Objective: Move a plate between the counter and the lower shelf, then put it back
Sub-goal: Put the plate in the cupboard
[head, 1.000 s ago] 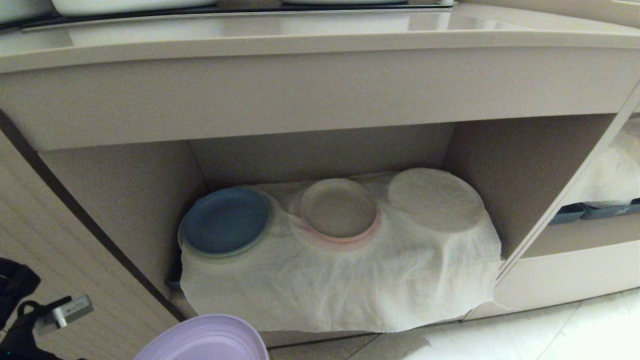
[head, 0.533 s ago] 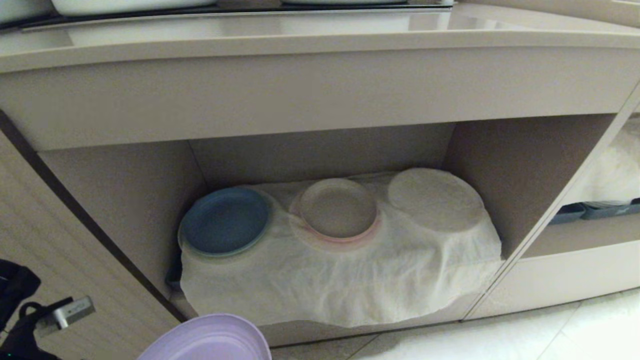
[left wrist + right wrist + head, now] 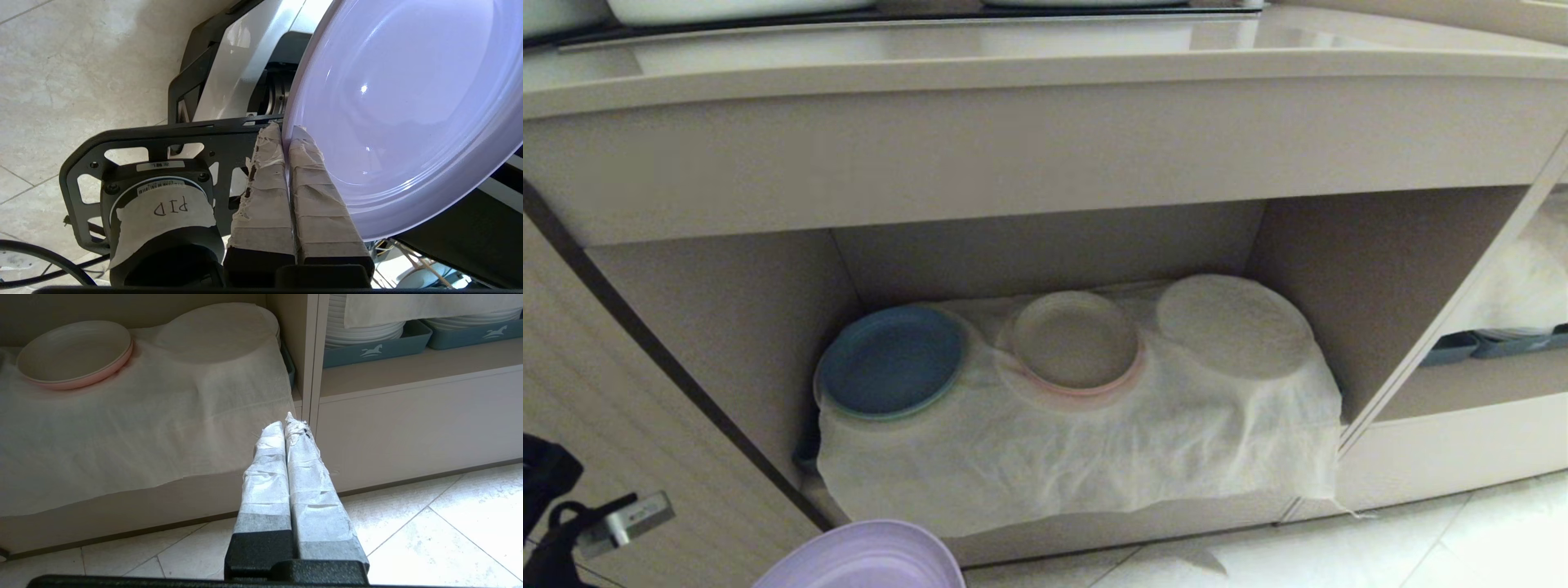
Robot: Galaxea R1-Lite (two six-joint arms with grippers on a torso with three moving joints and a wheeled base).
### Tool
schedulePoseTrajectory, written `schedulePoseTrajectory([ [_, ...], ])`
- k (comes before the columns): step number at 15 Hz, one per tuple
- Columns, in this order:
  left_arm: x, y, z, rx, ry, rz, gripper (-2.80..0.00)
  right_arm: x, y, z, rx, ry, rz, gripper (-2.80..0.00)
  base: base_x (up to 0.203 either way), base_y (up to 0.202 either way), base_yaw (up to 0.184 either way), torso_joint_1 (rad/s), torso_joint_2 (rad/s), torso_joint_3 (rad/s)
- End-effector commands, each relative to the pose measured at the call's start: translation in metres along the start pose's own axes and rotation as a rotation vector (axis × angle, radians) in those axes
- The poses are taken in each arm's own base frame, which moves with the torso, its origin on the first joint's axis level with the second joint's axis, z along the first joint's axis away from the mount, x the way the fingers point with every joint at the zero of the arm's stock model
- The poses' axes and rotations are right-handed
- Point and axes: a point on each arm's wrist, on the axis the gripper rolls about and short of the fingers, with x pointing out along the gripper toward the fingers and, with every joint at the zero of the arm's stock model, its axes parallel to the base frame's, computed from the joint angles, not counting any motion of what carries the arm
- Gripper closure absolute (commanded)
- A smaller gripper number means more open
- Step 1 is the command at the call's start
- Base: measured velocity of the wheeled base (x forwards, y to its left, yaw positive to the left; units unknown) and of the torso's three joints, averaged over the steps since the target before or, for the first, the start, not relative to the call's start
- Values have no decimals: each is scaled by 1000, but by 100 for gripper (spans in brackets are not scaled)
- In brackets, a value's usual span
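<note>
Below the counter (image 3: pixel 1045 69), only the left wrist view shows the left claw (image 3: pixel 286 134) clamped on the plate (image 3: pixel 404 110) rim.

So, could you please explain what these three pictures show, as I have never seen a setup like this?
It is a two-armed robot in a kitchen, filmed by three of its own cameras. The head camera looks down at a counter and the open shelf below it. There, a cream cloth covers the shelf and hangs over its front; a blue plate and a beige-pink plate rest on top, and a round shape bulges beneath it. The other two cameras sit on the wrists, behind taped fingers. The left gripper is shut on the rim of the purple plate, which shows at the head view's bottom edge. The right gripper is shut on nothing, low above the tiled floor.
</note>
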Motion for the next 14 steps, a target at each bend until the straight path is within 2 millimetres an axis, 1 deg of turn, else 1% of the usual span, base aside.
schedulePoseTrajectory([
  [1,-1,0,-2,0,-3,-2,0,0,0,0,1,0,-1,0,0,0,0,0,0,0],
  [9,0,0,-5,0,-3,0,0,0,0,0,1,-1,0,0,0,0,0,0,0,0],
  [11,0,0,-6,1,-4,0,0,0,0,0,1,-1,-1,0,1,-120,-9,-2,5,7],
  [14,0,0,-7,-1,-1,0,0,0,0,0,1,-1,-1,0,0,-196,0,1,1,4],
])
